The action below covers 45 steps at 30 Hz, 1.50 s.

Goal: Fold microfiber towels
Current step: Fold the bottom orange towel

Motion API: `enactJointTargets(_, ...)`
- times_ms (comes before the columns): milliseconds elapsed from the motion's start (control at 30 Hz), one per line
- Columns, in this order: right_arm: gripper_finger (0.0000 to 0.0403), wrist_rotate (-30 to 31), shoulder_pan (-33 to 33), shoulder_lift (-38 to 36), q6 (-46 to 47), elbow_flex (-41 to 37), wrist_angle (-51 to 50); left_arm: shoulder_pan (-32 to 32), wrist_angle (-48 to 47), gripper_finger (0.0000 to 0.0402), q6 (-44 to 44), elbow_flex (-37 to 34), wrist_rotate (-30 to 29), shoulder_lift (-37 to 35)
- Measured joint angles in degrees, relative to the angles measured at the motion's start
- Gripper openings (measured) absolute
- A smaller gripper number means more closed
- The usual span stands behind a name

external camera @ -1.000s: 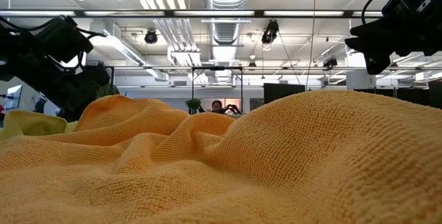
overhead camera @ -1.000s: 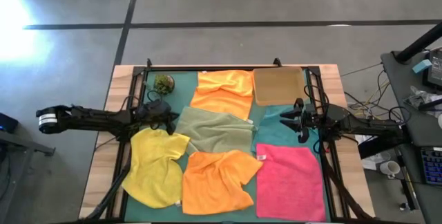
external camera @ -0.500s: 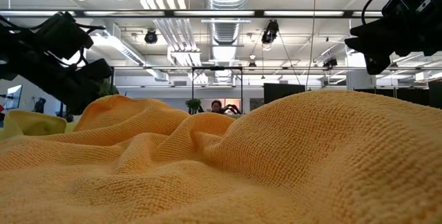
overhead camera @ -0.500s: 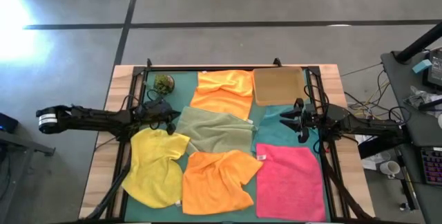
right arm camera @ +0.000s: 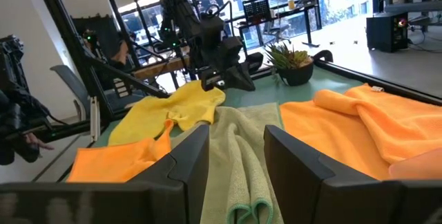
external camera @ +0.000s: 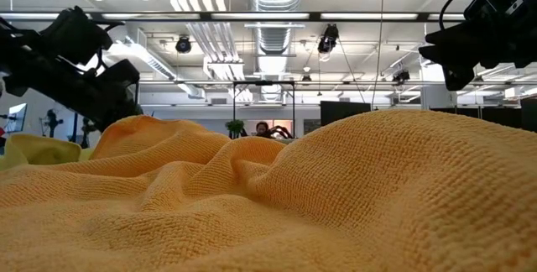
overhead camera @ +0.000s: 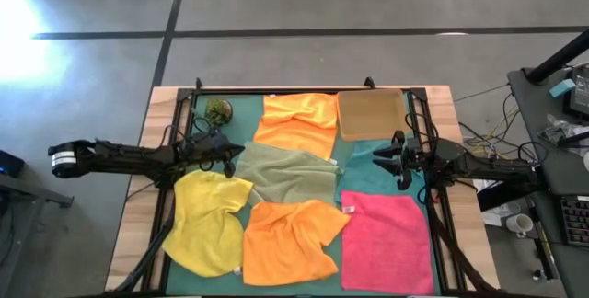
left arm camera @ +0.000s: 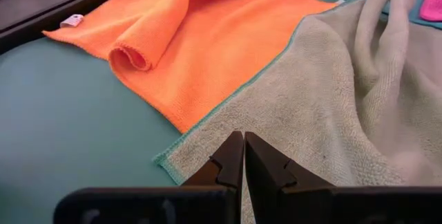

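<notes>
My left pincer (overhead camera: 233, 148), pressed together, has edged toward 3 o'clock onto the olive towel's (overhead camera: 285, 173) corner at surface centre. Right pincer (overhead camera: 394, 160) stays spread, unmoved over the teal towel (overhead camera: 368, 165).

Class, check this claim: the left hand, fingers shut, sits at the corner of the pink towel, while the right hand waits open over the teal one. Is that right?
Not quite. The left hand, fingers shut, sits at the corner of the olive green towel, not the pink towel; the left wrist view shows it. The right hand does wait open over the teal towel.
</notes>
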Motion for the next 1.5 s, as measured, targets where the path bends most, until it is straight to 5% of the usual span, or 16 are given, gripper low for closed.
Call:
enactJointTargets(233,0.0130,0.0,0.0,0.0,0.0,0.0,0.0,0.0,-0.2,0.0020,-1.9,2.2,-0.1,0.2)
enactJointTargets(567,0.0130,0.0,0.0,0.0,0.0,0.0,0.0,0.0,4.0,0.0159,-3.1,3.3,-0.2,0.4)
enactJointTargets(700,0.0130,0.0,0.0,0.0,0.0,0.0,0.0,0.0,12.6,0.0199,-16.2,3.4,-0.2,0.4)
enactJointTargets(867,0.0130,0.0,0.0,0.0,0.0,0.0,0.1,0.0,20.4,0.0207,-31.4,3.4,0.0,0.4)
enactJointTargets(1167,0.0130,-0.1,0.0,0.0,2.7,0.0,1.2,0.0,31.8,0.0208,-36.5,5.9,10.7,0.2)
enactJointTargets(1367,0.0130,0.5,0.0,0.0,14.3,0.0,1.4,-2.8,26.6,0.0208,-34.5,15.1,21.5,0.2)
enactJointTargets(1500,0.0130,0.5,0.0,0.0,15.0,0.0,1.5,-7.2,8.9,0.0208,-28.5,24.2,22.2,0.3)
